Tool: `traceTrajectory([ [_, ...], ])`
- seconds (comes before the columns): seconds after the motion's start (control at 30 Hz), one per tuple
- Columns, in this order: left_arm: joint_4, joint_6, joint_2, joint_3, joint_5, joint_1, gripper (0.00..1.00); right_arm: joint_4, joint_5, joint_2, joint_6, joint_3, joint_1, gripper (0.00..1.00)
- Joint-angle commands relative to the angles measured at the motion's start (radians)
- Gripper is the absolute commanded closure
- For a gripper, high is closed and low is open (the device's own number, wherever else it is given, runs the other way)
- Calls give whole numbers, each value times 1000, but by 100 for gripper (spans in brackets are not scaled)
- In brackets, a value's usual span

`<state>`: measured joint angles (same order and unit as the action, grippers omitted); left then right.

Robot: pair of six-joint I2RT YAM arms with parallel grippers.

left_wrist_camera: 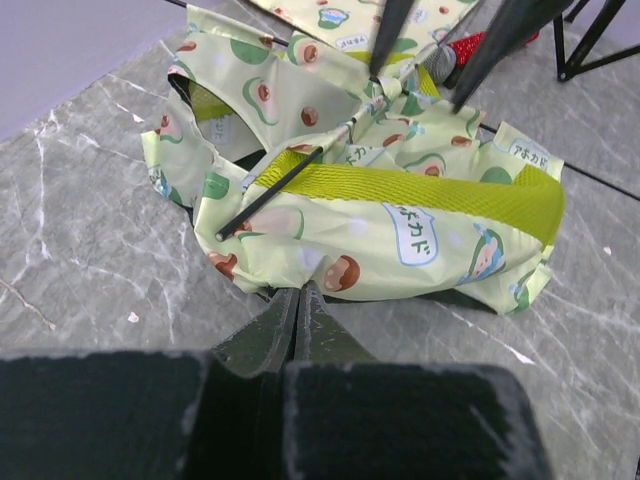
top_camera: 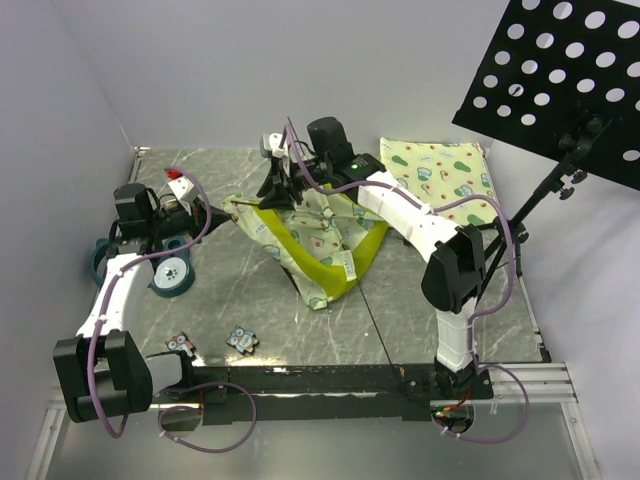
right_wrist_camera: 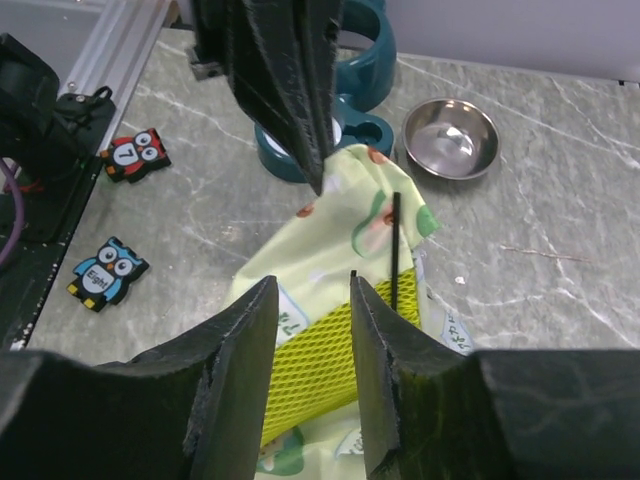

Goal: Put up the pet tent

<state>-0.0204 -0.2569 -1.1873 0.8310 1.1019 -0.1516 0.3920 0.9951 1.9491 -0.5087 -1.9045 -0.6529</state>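
The grey stone table (top_camera: 300, 310) is the biggest thing. The pet tent (top_camera: 320, 240) lies in the middle of it, crumpled up and not standing.

At 1 o'clock from the tent lies a flat mat (top_camera: 440, 175) with the same avocado print.

The left gripper (top_camera: 228, 211) comes at the tent from 9 o'clock. Its two fingers are squeezed tight together, and they seem to pinch the edge of the tent.

The right gripper (right_wrist_camera: 307, 300) hangs over the tent's 12 o'clock side. Its fingers are spread apart over the yellow net cloth, and it holds nothing.

At 9 o'clock on the table stands a teal bowl stand (top_camera: 175, 275). A shiny bowl (right_wrist_camera: 451, 138) sits near it.

A thin black pole (left_wrist_camera: 280, 195) sticks out of the tent cloth.

Two small owl cards (top_camera: 241, 340) lie at 7 o'clock, near the front edge.
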Motion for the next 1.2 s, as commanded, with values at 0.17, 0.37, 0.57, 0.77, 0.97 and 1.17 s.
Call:
traceTrajectory([
  [0.17,-116,-119,52,57,29,3,99,-36,-15,102,-41,-31,-4,40],
  [0.37,-161,-163,74,63,32,3,99,-45,-39,134,-44,-19,-8,33],
  [0.57,-216,-211,81,76,41,3,99,-62,-66,159,-39,-13,-8,18],
  [0.77,-251,-254,78,102,44,3,99,28,20,212,-34,-102,-8,24],
  [0.97,-352,-416,71,137,-5,3,99,119,94,225,-24,-149,-8,88],
  [1.17,-421,-415,58,192,-18,-80,39,10,60,99,-25,-13,7,100],
])
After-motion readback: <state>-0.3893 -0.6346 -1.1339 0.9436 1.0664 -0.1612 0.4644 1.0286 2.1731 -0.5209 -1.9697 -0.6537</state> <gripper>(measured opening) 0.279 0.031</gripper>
